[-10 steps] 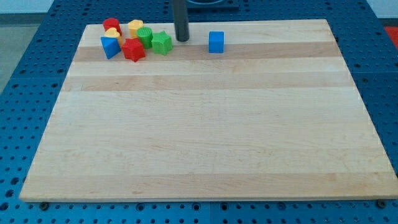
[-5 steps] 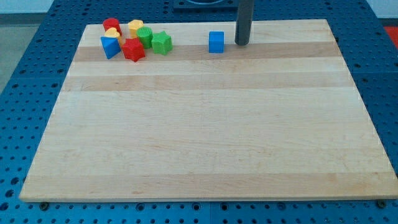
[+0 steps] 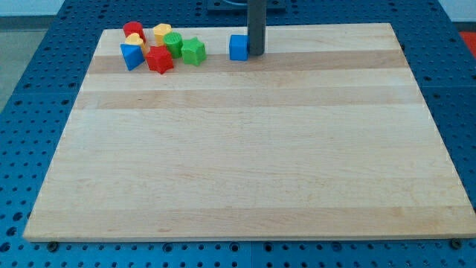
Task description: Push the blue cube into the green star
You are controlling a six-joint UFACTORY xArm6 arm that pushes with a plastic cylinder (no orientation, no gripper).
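Note:
The blue cube (image 3: 238, 47) sits near the view's top, a little left of centre, on the wooden board (image 3: 245, 149). My tip (image 3: 256, 53) stands right against the cube's right side. The green star (image 3: 193, 50) lies to the left of the cube, with a gap about one block wide between them. The rod rises out of the view's top.
A cluster sits at the top left: a second green block (image 3: 173, 42), a red star-like block (image 3: 159, 59), a blue block (image 3: 132, 56), a red block (image 3: 133, 30) and two yellow blocks (image 3: 161, 31) (image 3: 134, 39). The board's top edge is close behind the cube.
My tip went from left of the blue cube to its right side, then moved left against it. The cube has slid left toward the green star.

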